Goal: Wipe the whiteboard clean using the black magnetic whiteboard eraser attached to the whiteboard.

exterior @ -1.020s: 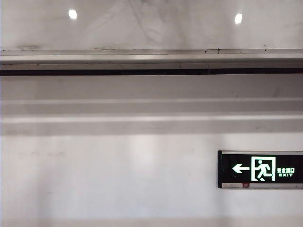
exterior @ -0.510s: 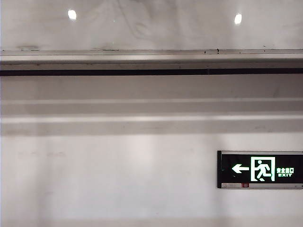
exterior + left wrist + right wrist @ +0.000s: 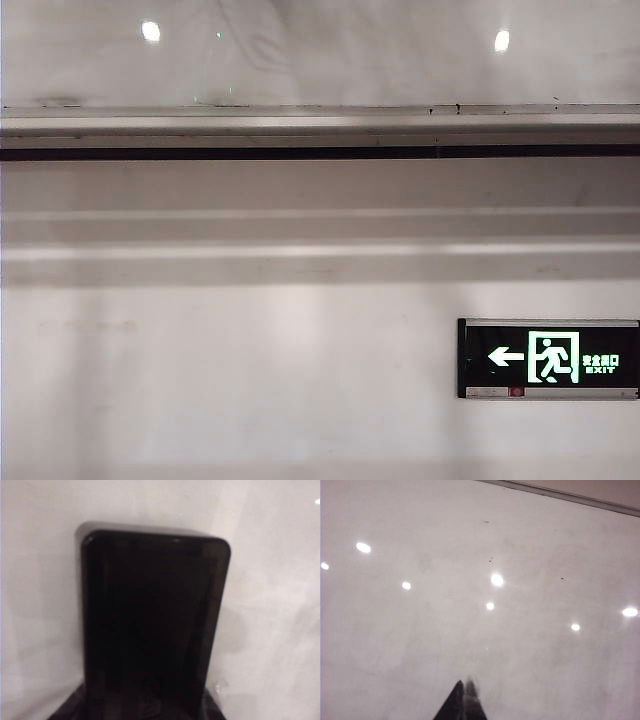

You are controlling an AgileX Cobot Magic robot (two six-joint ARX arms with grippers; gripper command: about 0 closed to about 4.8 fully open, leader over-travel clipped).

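Ext. view: the whiteboard (image 3: 330,55) fills the top band, glossy, w/ 2 round light reflections and faint grey smudges; its silver-grey metal rail (image 3: 320,118) runs full width along the lower edge, a thin black strip (image 3: 320,152) just under it. Below that, matte white wall (image 3: 250,380), w/ a black green-lit exit sign (image 3: 548,358) at lower right. No arm or gripper shows in this view. Left wrist view: the black magnetic whiteboard eraser (image 3: 152,625) takes up most of the frame, a dark oblong w/ rounded corners, slightly glossy, flat against the white board surface (image 3: 270,605). The left gripper (image 3: 145,707) sits at the eraser's near end, only dark edges of it visible on both sides of the block; looks clamped on the eraser, fingers themselves mostly hidden. Right wrist view: the right gripper (image 3: 464,700) shows as 2 dark fingertips pressed together into 1 point, nothing between them, aimed at the board (image 3: 470,605), which here mirrors several round lights and has a few tiny dark specks; the rail edge (image 3: 560,495) crosses the far corner. Can't tell if the tips touch the board.
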